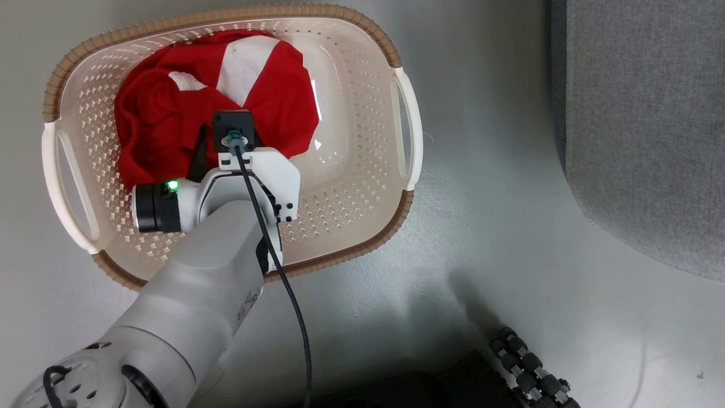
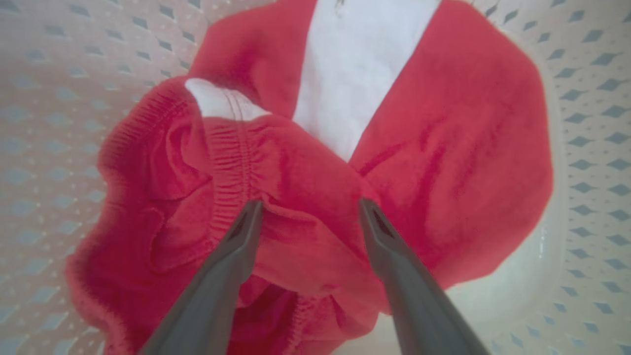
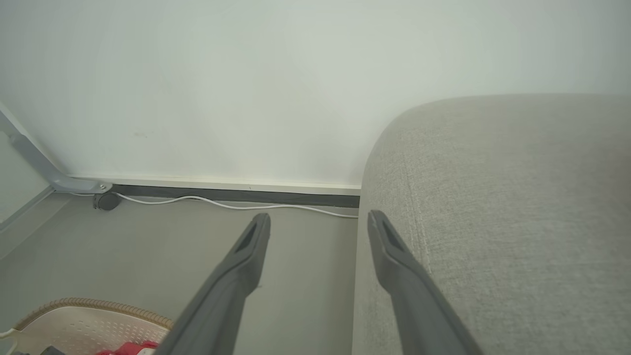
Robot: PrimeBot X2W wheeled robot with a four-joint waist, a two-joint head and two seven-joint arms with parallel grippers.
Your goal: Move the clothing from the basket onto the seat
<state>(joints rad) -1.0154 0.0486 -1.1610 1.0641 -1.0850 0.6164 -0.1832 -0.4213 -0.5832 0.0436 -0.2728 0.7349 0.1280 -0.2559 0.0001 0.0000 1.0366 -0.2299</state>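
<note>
My left pincer hung spread wide inside the basket, tips at or just above a gathered fold of the clothing, nothing clamped yet. I judged that raised ridge the easiest bite. The red heap lay bunched toward the basket's far-left corner, against the wall. My right pincer hovered released beside the seat, likely leaving the path across free.

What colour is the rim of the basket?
The rim of the basket is brown, with a woven look; the head view shows it best.
</note>
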